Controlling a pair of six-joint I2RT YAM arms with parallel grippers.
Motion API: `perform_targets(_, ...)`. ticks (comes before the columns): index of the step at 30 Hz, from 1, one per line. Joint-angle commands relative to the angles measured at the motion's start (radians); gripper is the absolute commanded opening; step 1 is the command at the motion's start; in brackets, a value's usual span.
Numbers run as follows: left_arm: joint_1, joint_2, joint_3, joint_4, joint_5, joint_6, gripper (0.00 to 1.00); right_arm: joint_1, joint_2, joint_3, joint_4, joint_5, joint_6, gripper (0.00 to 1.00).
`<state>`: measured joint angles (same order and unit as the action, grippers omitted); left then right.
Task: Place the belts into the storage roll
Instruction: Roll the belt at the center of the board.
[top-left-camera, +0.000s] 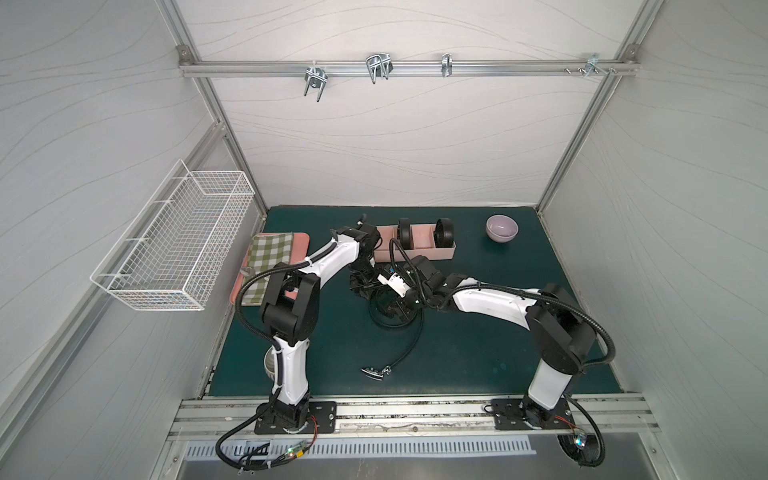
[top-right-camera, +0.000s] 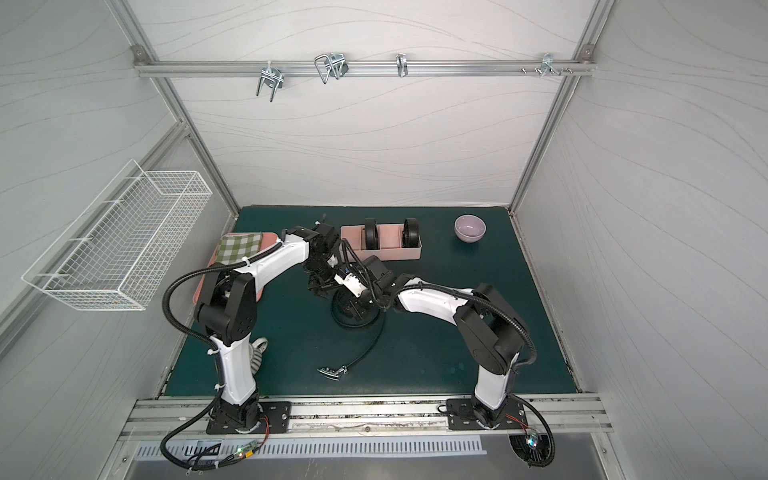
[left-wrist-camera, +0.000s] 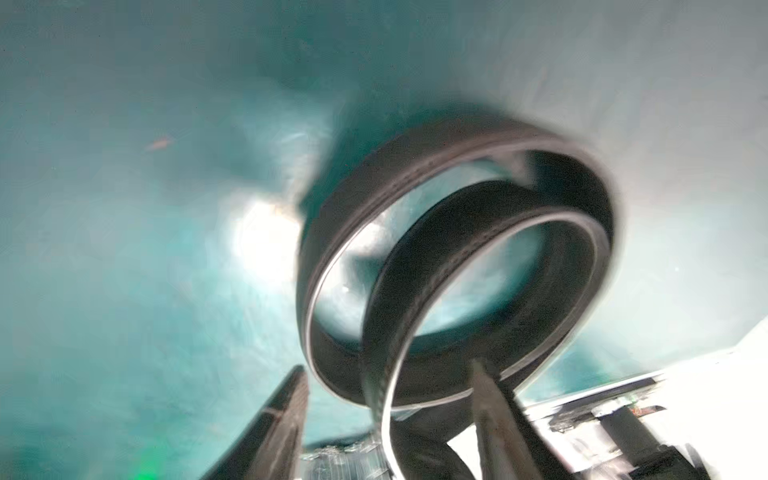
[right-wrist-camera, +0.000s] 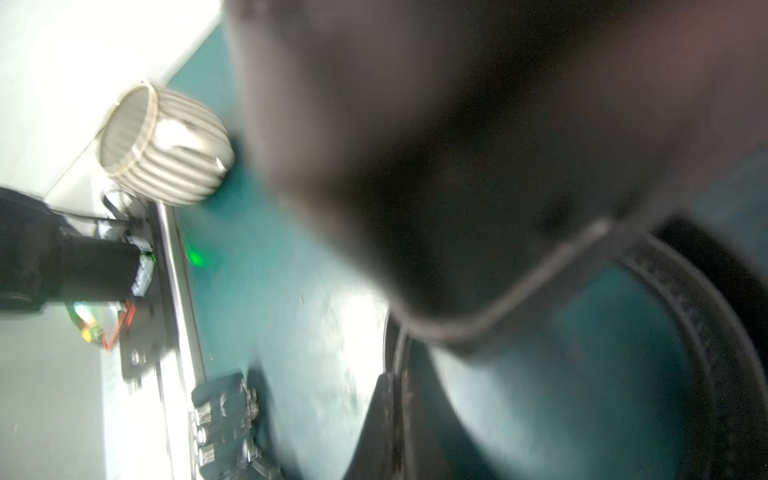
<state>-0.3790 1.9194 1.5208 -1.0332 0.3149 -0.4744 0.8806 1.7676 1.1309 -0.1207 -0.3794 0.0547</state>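
At far left a white wire basket (top-left-camera: 166, 245) hangs on the wall; beside it a checked cloth (top-left-camera: 266, 253) lies on a flat pink tray (top-left-camera: 301, 243) on the green mat (top-left-camera: 478, 340). The left gripper (left-wrist-camera: 386, 365) points down at mid-mat with its jaws standing apart: the left wrist view shows both fingers (left-wrist-camera: 286, 411) clear of the strap, and one turn of the loose belt (left-wrist-camera: 353, 195) passes between them untouched. This belt rests on the mat as an open double loop directly under both grippers, its tail running toward the front edge and ending at the buckle (top-left-camera: 376, 371). The right gripper (right-wrist-camera: 395, 424) meets the same loop from the opposite side, jaws closed, with the strap edge running in between its fingers; that view is blurred. Behind the grippers stands the storage roll (top-left-camera: 419, 253), holding two coiled belts (top-left-camera: 404, 232) upright in separate compartments. A purple bowl (top-left-camera: 502, 228) sits further right
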Motion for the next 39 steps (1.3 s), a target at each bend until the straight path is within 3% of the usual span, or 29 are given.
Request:
perform_targets(1, 0.036, -0.138, -0.022, 0.094, 0.038, -0.060, 0.76, -0.006, -0.002, -0.040, -0.065, -0.031, -0.011, 0.00)
perform_targets(4, 0.069, -0.271, -0.137, 0.174, 0.015, -0.100, 0.97, -0.015, -0.018, -0.067, -0.053, -0.036, -0.008, 0.00)
perform_targets(5, 0.083, -0.323, -0.195, 0.204, 0.005, -0.116, 0.99, -0.020, -0.022, -0.076, -0.048, -0.038, -0.006, 0.00)
perform_targets(9, 0.116, -0.531, -0.423, 0.335, -0.017, -0.158, 0.99, -0.035, -0.032, -0.102, -0.030, -0.048, -0.005, 0.00)
perform_targets(13, 0.098, -0.711, -0.624, 0.503, 0.054, -0.127, 0.99, -0.052, -0.035, -0.113, -0.023, -0.057, -0.005, 0.00)
perform_targets(16, -0.055, -0.830, -0.714, 0.567, -0.055, -0.035, 0.99, -0.064, -0.026, -0.110, -0.032, -0.054, -0.010, 0.00)
perform_targets(21, -0.457, -1.026, -0.866, 0.733, -0.368, 0.214, 0.99, -0.092, -0.021, -0.102, -0.070, -0.037, -0.019, 0.00)
perform_targets(23, -0.504, -1.020, -0.884, 0.743, -0.379, 0.247, 0.99, -0.109, -0.022, -0.099, -0.090, -0.038, -0.025, 0.00)
perform_targets(26, -0.549, -0.916, -0.836, 0.719, -0.346, 0.277, 0.90, -0.120, -0.032, -0.093, -0.124, -0.032, -0.035, 0.00)
perform_targets(30, -0.653, -0.741, -0.764, 0.684, -0.474, 0.290, 0.78, -0.127, -0.041, -0.080, -0.176, 0.000, -0.051, 0.00)
perform_targets(35, -0.732, -0.645, -0.809, 0.789, -0.526, 0.290, 0.76, -0.145, -0.037, -0.077, -0.196, 0.009, -0.046, 0.00)
perform_targets(39, -0.744, -0.577, -0.838, 0.841, -0.551, 0.288, 0.76, -0.153, -0.031, -0.078, -0.205, 0.013, -0.043, 0.00)
